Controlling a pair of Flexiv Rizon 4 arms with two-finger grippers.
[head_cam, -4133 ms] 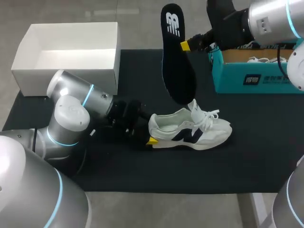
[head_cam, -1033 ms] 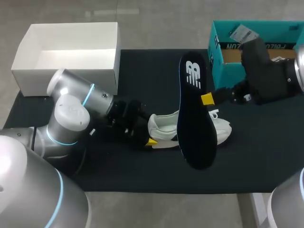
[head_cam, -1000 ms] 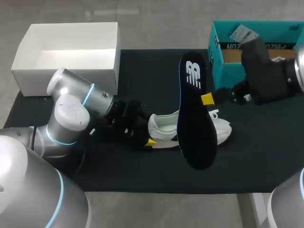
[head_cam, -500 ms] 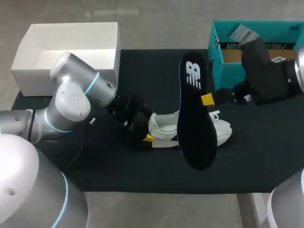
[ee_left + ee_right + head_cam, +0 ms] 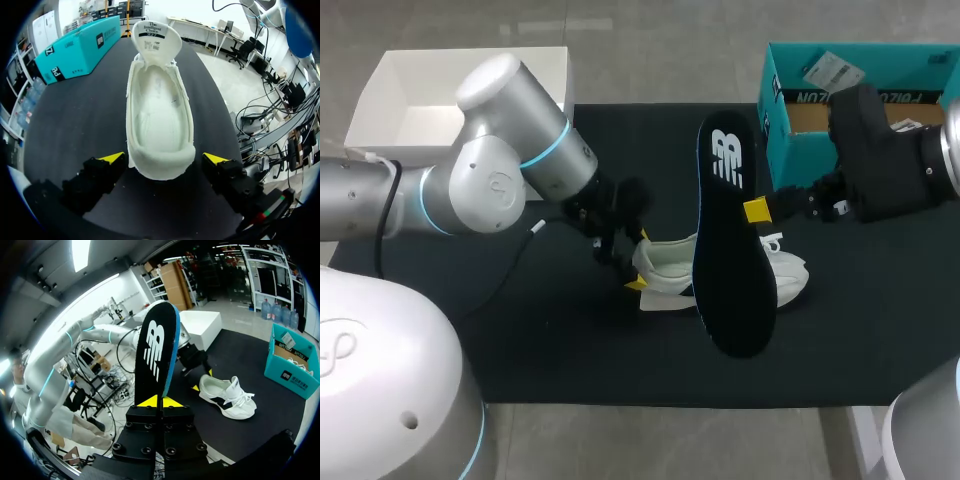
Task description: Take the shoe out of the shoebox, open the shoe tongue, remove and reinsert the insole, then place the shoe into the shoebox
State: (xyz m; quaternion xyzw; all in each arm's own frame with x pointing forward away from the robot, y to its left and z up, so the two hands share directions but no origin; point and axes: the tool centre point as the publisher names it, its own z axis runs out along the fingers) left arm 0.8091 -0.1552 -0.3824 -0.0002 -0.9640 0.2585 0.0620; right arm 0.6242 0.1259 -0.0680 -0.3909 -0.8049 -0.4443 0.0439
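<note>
One camera sits high behind the robot, looking down on the table [image 5: 520,350]. The left wrist camera is close behind the shoe [image 5: 160,115], facing along it; the right wrist one sees that shoe past the insole [image 5: 156,355], farther off.

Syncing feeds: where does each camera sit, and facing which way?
Head: above and behind, looking down on the table; left arm and right arm show.
Left wrist: looks along its open fingers into the shoe's heel end.
Right wrist: looks along fingers shut on the insole, toward the left arm.
All three show the shoe.
</note>
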